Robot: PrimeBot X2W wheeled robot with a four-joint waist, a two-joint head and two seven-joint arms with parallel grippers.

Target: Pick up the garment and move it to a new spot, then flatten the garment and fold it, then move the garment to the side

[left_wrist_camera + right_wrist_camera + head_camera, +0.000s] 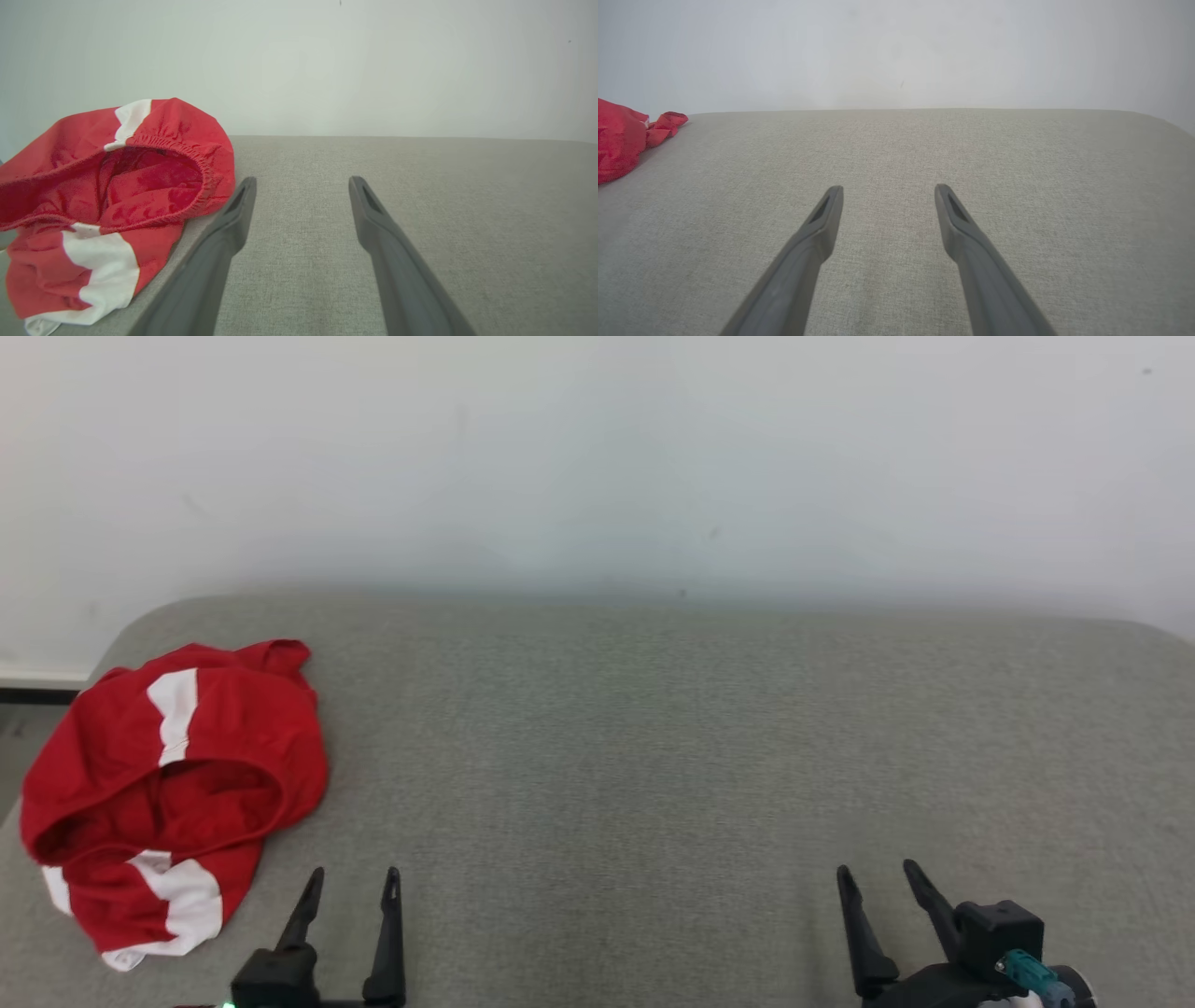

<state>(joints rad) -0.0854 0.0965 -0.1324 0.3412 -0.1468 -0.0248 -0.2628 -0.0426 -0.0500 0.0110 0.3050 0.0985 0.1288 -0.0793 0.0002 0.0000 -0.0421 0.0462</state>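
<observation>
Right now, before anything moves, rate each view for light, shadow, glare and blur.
Head view: soft even light, no glare, the garment sharp, a dim shadow band where the cushion meets the wall. Left wrist view: the garment's weave crisp, the left gripper softer toward the bottom edge. Right wrist view: flat light, the right gripper soft, the garment cropped at the left edge.

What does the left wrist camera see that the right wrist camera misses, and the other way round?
Left wrist view: the red garment close up, with its elastic opening and white patches, beside the open left gripper. Right wrist view: the open right gripper over the grey cushion, whose far right corner curves away. Shared: red garment at left, grey cushion, pale wall.
</observation>
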